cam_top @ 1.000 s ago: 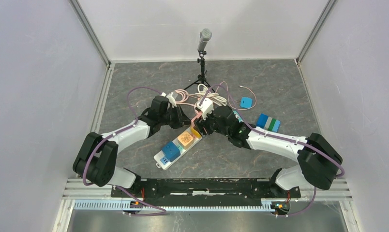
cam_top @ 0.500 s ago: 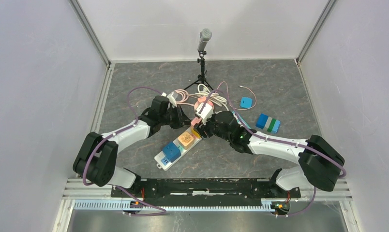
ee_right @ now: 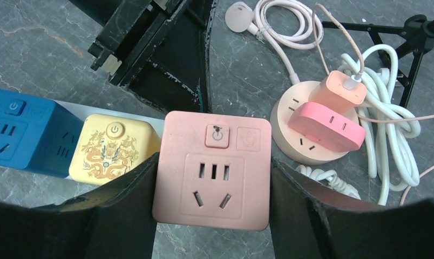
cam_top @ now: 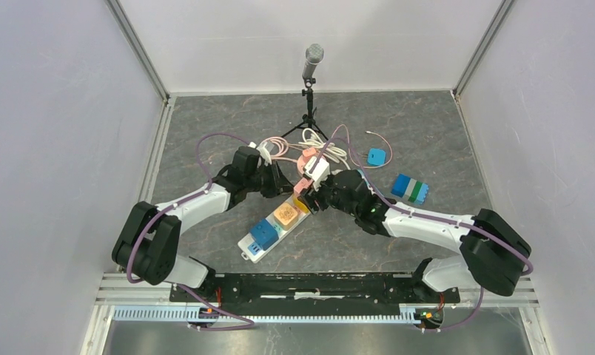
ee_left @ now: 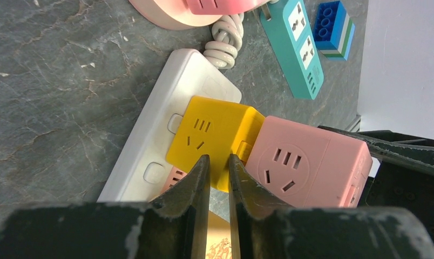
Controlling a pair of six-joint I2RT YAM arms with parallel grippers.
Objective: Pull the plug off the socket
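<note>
Clamped on two opposite sides by the jaws of the right arm (cam_top: 420, 220), a pink cube-shaped plastic plug adapter (ee_right: 211, 170) sits askew near the cord end of a long white power strip (ee_left: 150, 145) on the grey marbled counter (ee_left: 58, 81). One side touches a yellow cube adapter (ee_left: 212, 135) seated on the strip. Whether the pink cube's prongs are clear of the socket is hidden in every view. The left arm (cam_top: 198, 203) extends from the opposite side. Its jaws are drawn almost together, gripping nothing that shows, with the tips over the yellow cube's near edge; contact cannot be made out. A tan-gold cube adapter sits next along the strip, then a blue one. A round peach socket hub (ee_right: 290, 137) and a coiled white cable (ee_right: 387, 140) lie beyond.
</note>
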